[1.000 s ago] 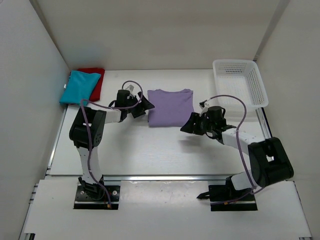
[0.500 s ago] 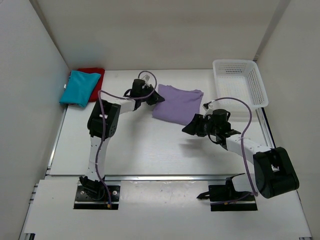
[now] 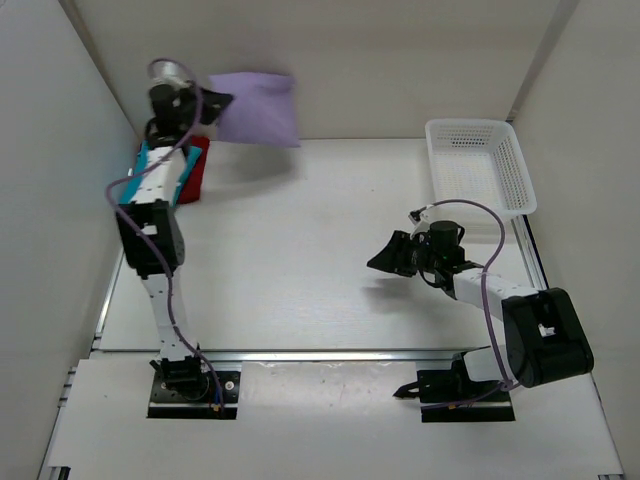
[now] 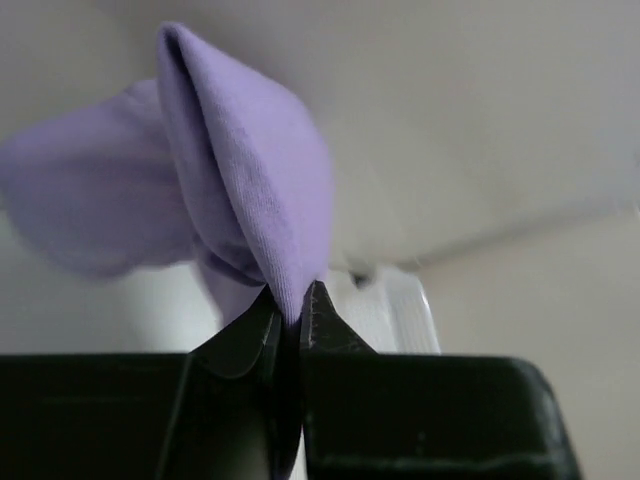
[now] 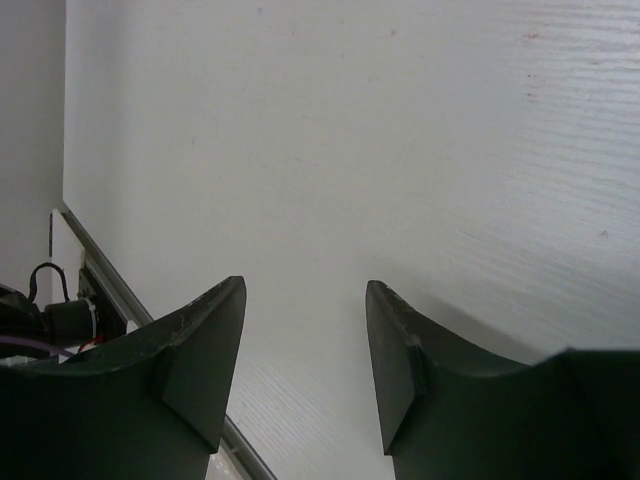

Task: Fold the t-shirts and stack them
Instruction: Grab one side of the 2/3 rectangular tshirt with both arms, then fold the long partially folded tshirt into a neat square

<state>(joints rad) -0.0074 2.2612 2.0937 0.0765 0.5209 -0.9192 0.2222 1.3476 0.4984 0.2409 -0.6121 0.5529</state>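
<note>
My left gripper [image 3: 212, 105] is raised high at the back left, shut on the edge of the folded lavender t-shirt [image 3: 258, 108], which hangs in the air to its right. In the left wrist view the lavender t-shirt [image 4: 250, 190] is pinched between the closed fingertips [image 4: 318, 305]. Below that arm, the teal-blue t-shirt [image 3: 140, 185] lies folded on the red t-shirt [image 3: 192, 170] in the back left corner. My right gripper [image 3: 385, 260] hovers low over the bare table at the right, open and empty; its view shows my right gripper [image 5: 305, 290] with only white tabletop between the fingers.
A white mesh basket [image 3: 480, 165] stands at the back right. White walls close the table at the left, back and right. A metal rail [image 3: 330, 353] runs along the near edge in front of both arm bases.
The left gripper closed on the lavender t-shirt at mid-table, then lifted and swung it up to the back left. The right gripper stayed open and barely moved.
</note>
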